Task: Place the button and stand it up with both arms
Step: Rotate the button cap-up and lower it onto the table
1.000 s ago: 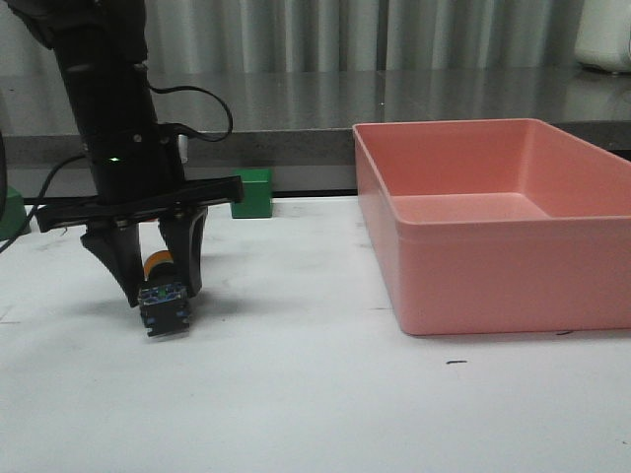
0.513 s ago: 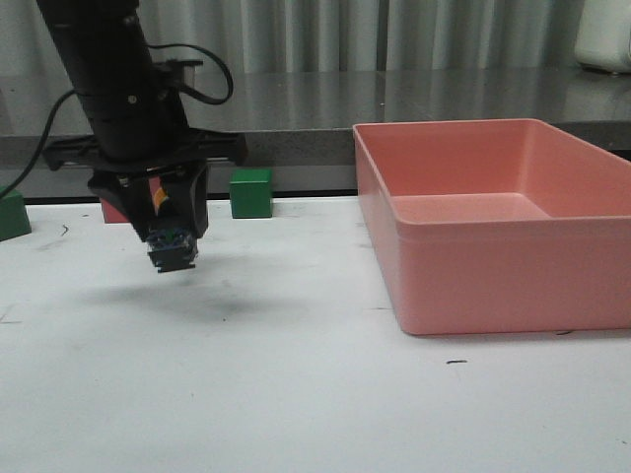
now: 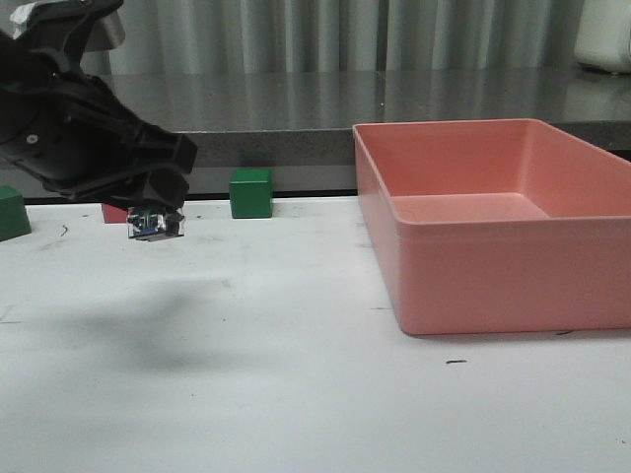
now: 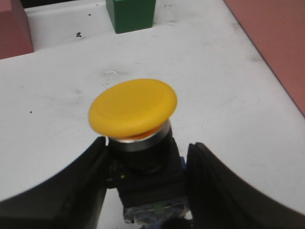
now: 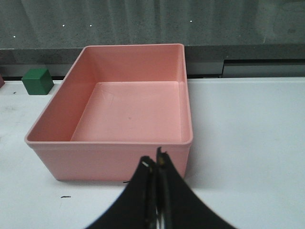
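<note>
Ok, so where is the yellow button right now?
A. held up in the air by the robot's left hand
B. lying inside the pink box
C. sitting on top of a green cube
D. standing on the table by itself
A: the left hand grips the button by its black body between both fingers, and the front view shows it hanging above the table, well left of the pink box.

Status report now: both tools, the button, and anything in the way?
Left tool shut on the button, held above the table. Right tool shut, empty, facing the pink bin. Nothing under the button.
</note>
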You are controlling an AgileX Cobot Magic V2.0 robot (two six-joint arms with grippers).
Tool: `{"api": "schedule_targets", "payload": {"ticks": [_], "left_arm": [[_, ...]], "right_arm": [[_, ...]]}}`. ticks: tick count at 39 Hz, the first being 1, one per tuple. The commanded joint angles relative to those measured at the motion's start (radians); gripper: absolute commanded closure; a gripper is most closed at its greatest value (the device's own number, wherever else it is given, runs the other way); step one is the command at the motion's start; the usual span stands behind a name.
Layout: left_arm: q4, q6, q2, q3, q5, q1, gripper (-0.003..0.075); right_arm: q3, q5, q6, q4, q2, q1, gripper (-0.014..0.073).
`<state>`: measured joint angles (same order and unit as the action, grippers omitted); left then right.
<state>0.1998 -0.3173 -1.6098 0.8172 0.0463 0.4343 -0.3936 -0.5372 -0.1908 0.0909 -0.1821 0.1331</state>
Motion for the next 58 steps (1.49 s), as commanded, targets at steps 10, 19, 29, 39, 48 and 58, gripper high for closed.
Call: {"api": "schedule_targets", "payload": {"ticks": [10,19,29,39,48,58], "left_arm": [[0.001,0.185,0.034,-0.203,0.560,-0.073,0.0531],[-0.036,0.297,-0.027,-0.325,0.873,-0.107,0.0531],[-0.076,0.361,-0.198,-0.386,1.172,-0.107,0.0531],[-0.076,0.385,-0.345,-0.389,1.314,-0.107,0.0515],[-0.072,0.385,-0.361,-0.391,1.314,-0.105,0.0440],[-0.059,0.385,-0.337,-0.391,1.314,-0.105,0.0239]], "right_arm": [[-0.026,0.086,0.012,0.008,-0.009,-0.008,0.0664],[-0.026,0.086,0.012,0.008,-0.009,-0.008,0.0664],[-0.026,0.086,0.012,0.008,-0.009,-0.008,0.0664],[-0.026,0.086,0.012,0.008,-0.009,-0.008,0.0664],[-0.026,0.086,0.012,0.008,-0.009,-0.008,0.0664],[-0.026,0.086,0.012,0.008,-0.009,-0.008,0.0664]]}}
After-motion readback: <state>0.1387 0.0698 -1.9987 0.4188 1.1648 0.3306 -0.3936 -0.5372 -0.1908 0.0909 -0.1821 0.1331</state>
